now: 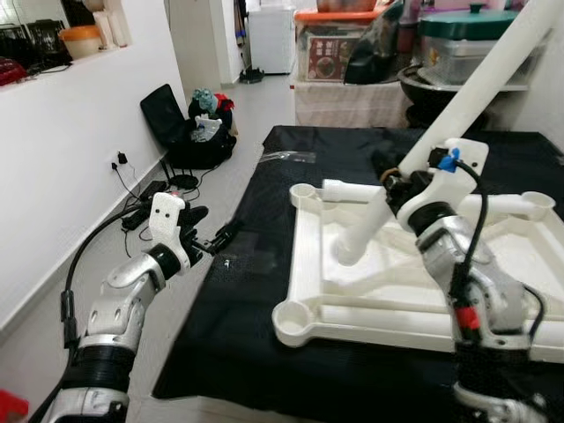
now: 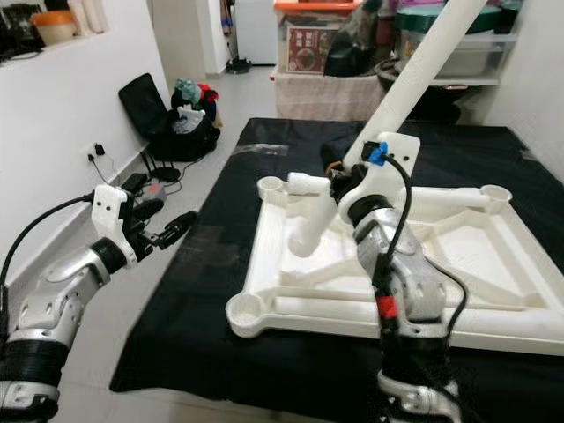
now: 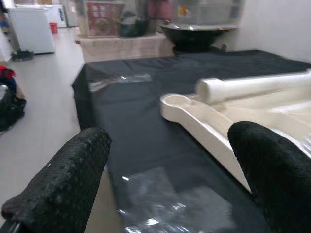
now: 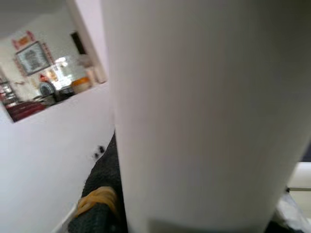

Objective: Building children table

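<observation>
On black cloth (image 1: 238,291), upturned white tabletop (image 1: 388,300), right tool (image 1: 397,181) clamping slanted white leg (image 1: 458,97), left tool (image 1: 211,240) apart.

The upturned tabletop (image 1: 414,291) and its long leg (image 1: 493,79) look like smooth, slightly glossy white plastic. A matt black cloth (image 1: 247,308) covers the counter, and the left gripper's fingers (image 3: 63,179) show a rough, pebbled black surface, possibly rubber.

A table top (image 1: 414,291) is laid upside down on a cloth (image 1: 238,291) spread over a raised surface. A table leg (image 1: 458,115) is held slanted above the top's far left part, its lower end (image 1: 348,251) near the far left corner socket (image 1: 304,194). The right gripper (image 1: 401,181) is closed around this leg. The left gripper (image 1: 211,240) is held with fingers apart at the cloth's left edge, left of the top. A bag (image 1: 198,132) is placed against the wall, further back on the left. Storage boxes (image 1: 339,40) are stacked behind the cloth.
</observation>
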### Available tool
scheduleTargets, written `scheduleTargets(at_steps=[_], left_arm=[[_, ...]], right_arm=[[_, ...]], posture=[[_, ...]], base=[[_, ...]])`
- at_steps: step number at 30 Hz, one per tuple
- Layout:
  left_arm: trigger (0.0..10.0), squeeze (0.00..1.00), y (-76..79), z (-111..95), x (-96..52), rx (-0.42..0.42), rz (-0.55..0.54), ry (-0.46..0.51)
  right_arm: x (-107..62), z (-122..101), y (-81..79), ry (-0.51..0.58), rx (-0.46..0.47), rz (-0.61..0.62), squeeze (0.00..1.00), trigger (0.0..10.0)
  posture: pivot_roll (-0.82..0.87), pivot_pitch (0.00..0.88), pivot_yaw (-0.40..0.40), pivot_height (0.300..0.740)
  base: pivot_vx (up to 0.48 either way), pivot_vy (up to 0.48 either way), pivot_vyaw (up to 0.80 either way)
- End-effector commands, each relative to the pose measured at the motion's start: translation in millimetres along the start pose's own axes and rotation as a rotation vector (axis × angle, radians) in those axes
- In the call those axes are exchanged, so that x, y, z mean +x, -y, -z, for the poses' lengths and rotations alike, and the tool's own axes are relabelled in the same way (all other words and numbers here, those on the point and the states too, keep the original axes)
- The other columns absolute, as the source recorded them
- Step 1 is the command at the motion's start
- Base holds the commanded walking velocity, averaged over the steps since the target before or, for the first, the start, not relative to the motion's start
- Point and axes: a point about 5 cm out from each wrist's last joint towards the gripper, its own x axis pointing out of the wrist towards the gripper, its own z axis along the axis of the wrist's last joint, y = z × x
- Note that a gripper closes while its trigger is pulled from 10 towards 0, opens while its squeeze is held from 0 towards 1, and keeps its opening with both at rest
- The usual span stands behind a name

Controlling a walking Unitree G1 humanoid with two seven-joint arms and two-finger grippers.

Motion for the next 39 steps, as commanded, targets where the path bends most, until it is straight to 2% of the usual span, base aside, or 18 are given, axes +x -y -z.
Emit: scheduleTargets(at_steps=[1, 5, 16, 19, 22, 24, 27, 31, 34, 35, 36, 37, 39], left_arm=[[10.0, 0.0, 4.6, 2.3, 1.3, -0.011, 0.0, -0.015], [10.0, 0.0, 8.3, 4.1, 1.6, -0.023, -0.007, -0.018], [10.0, 0.0, 9.5, 9.5, 0.0, -0.02, -0.045, -0.02], [10.0, 0.0, 7.7, 13.9, -1.2, -0.016, -0.067, -0.042], [10.0, 0.0, 5.7, 17.0, -2.6, -0.011, -0.082, -0.057], [10.0, 0.0, 5.7, 17.0, -2.6, -0.011, -0.082, -0.057], [10.0, 0.0, 1.1, 21.7, -4.5, -0.011, -0.11, -0.077], [10.0, 0.0, 1.1, 25.2, -2.6, -0.015, -0.119, -0.09], [10.0, 0.0, 1.9, 25.7, -1.7, -0.014, -0.118, -0.092], [10.0, 0.0, 2.7, 25.1, -0.5, -0.013, -0.114, -0.091], [10.0, 0.0, 2.7, 25.1, -0.5, -0.013, -0.114, -0.091], [10.0, 0.0, 1.5, 24.1, -0.1, -0.013, -0.117, -0.089], [10.0, 0.0, 0.3, 23.4, 0.2, -0.013, -0.122, -0.087]], right_arm=[[-3.6, -3.2, 4.1, 0.018, -0.009, 0.011, 0.0, 0.0], [-4.8, -2.4, 2.4, 0.024, -0.022, 0.001, 0.0, 0.0], [-7.4, -0.6, -4.5, 0.011, -0.037, -0.04, 0.0, 0.0], [-14.2, 1.2, -11.2, -0.023, -0.1, -0.128, 0.0, 0.0], [-21.6, 3.6, -8.2, -0.065, -0.156, -0.179, 0.0, 0.0], [-21.6, 3.6, -8.2, -0.065, -0.156, -0.179, 0.0, 0.0], [-35.7, 6.2, -3.0, -0.147, -0.165, -0.275, 0.0, 0.1], [-44.9, 18.2, -11.3, -0.193, -0.211, -0.4, 0.0, 0.3], [-46.7, 21.4, -13.4, -0.203, -0.218, -0.429, 0.0, 0.3], [-47.5, 23.2, -16.8, -0.209, -0.222, -0.469, 0.0, 0.8], [-47.5, 23.2, -16.8, -0.209, -0.222, -0.469, 0.0, 0.8], [-46.2, 23.0, -21.4, -0.206, -0.22, -0.507, 0.0, 2.1], [-44.6, 22.0, -24.7, -0.202, -0.219, -0.534, 0.0, 2.0]], posture=[[0.01, 0.0, 0.005, 0.74], [0.01, 0.0, 0.003, 0.74], [0.01, 0.0, -0.005, 0.74], [0.01, 0.0, -0.003, 0.74], [0.01, 0.0, -0.005, 0.74], [0.01, 0.0, -0.005, 0.74], [0.0, 0.0, -0.003, 0.74], [0.0, 0.0, 0.005, 0.74], [0.0, 0.0, 0.005, 0.74], [0.01, 0.0, 0.0, 0.74], [0.01, 0.0, 0.0, 0.74], [0.01, 0.0, -0.001, 0.74], [0.02, 0.0, -0.003, 0.74]], base=[[0.0, 0.409, -0.8], [0.0, 0.408, -0.54], [0.0, 0.0, -0.36], [0.0, 0.0, 0.0], [0.0, 0.0, 0.0], [0.0, 0.0, 0.0], [0.0, 0.0, 0.0], [0.0, 0.0, 0.0], [0.0, 0.0, 0.0], [0.0, 0.0, 0.0], [0.0, 0.0, 0.0], [0.0, 0.0, 0.0], [0.0, 0.0, 0.0]])
